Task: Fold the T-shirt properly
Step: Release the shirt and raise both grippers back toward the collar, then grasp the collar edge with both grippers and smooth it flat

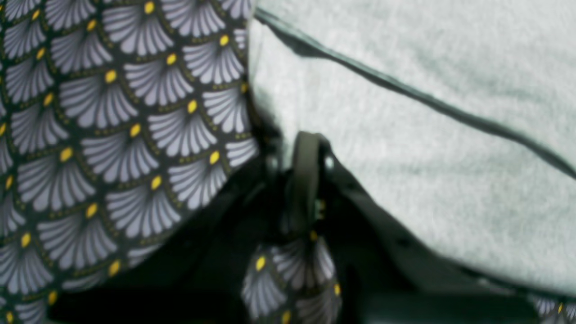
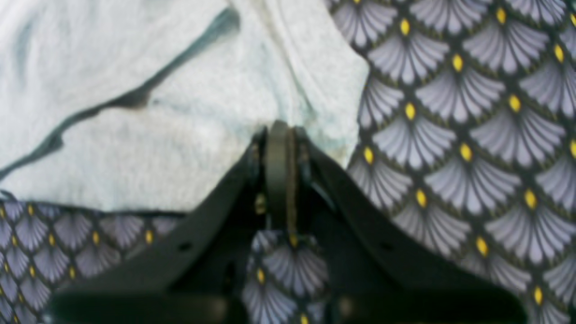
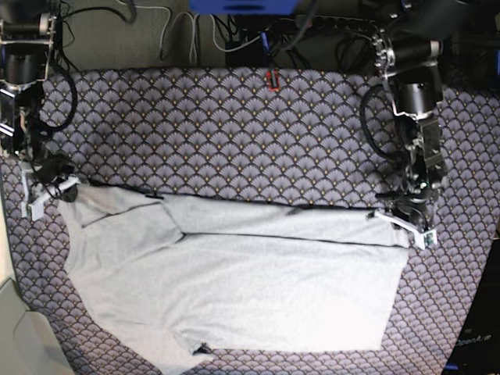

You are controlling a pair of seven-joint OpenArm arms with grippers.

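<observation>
Where the T-shirt lies, spread across the near half of the tablecloth, its grey cloth is seen mostly flat in the base view. A strip along the far edge is folded over onto the body, and the fold line runs nearly straight between the two grippers. One sleeve is seen at the base view's left, angled toward the near edge, with a dark seam or shadow beside it. No lettering is visible on the upward face.

The right gripper is found at the base view's left, at the far corner of the shirt by the sleeve. In the right wrist view its jaws are pressed together, and a bunched pleat of the shirt is pinched at the right gripper's tips; the cloth is puckered there. This gripper is recorded as closed on the shirt.

The left gripper is found at the base view's right, at the far corner of the folded strip. In the left wrist view the left gripper's jaws are seen drawn together at the side edge of the shirt, just where grey cloth meets the fan pattern of the tablecloth. Cloth is caught between them.

Cables are seen beyond the far edge of the tablecloth.
</observation>
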